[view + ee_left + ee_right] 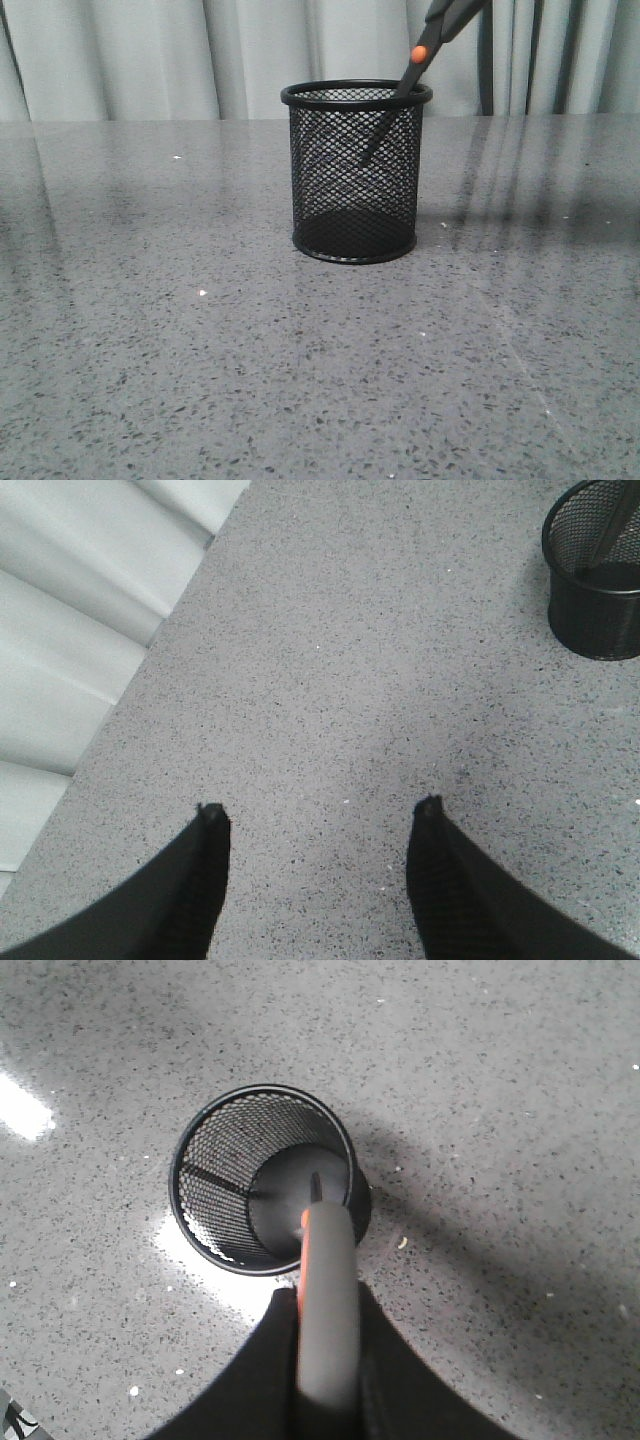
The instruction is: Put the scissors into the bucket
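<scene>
One grey speckled bench [150, 350] fills most of every view, with pale pleated curtains [130, 60] hanging behind its far edge. Near the middle of the bench stands the bucket [355, 175], a black wire-mesh cup, upright on its solid base with its rolled rim uppermost.

The scissors [415, 60] hang tilted over the bucket: their dark blades have passed the rim on the bucket's right side and slant down and to the left inside the mesh, the tips showing through it about halfway down, clear of the base. The orange pivot dot sits just above the rim, and the grey handles run up and to the right out of the front view.

In the right wrist view the right fingers [265, 1380] are closed against the grey, orange-lined handle from both sides, holding the scissors above the bucket's open mouth.

The left fingers [205, 875] are spread wide with nothing between them, hovering over bare bench; the bucket lies well apart from them, at the edge of the left wrist view.
</scene>
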{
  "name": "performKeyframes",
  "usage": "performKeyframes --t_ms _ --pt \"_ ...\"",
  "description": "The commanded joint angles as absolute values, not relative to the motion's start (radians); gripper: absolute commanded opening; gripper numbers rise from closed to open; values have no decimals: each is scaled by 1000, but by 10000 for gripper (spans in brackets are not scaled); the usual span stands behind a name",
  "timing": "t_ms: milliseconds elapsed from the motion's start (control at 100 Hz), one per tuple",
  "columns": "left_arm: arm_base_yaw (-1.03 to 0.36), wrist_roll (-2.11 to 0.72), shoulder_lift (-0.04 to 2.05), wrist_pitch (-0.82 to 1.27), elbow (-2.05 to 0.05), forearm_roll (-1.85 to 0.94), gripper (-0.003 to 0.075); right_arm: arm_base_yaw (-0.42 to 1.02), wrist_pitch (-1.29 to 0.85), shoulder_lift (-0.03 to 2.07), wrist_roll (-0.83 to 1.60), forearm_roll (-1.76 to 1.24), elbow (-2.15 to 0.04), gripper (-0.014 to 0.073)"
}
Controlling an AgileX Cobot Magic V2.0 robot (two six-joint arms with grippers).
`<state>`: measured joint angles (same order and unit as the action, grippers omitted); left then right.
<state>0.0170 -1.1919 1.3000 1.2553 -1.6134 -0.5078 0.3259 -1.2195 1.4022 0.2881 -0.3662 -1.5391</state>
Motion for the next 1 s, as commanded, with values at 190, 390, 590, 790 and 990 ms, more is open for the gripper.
performKeyframes --t_ms 190,390,590,790,990 --pt "18 -1178 1280 1204 -1646 -555 364 323 -1157 1376 311 -439 -1571 197" --pt "18 -1178 1280 1204 -1646 -560 364 323 -1159 1374 311 -439 -1589 218" --pt "18 -1178 1280 1204 -1646 -646 364 323 -1161 1355 311 -430 -1703 216" --pt "18 -1175 1276 1228 -1646 -733 358 323 -1117 1314 304 -417 -1757 58" --pt "18 -1083 1273 1267 -1646 -760 92 323 -995 1242 285 -356 -1724 -43"
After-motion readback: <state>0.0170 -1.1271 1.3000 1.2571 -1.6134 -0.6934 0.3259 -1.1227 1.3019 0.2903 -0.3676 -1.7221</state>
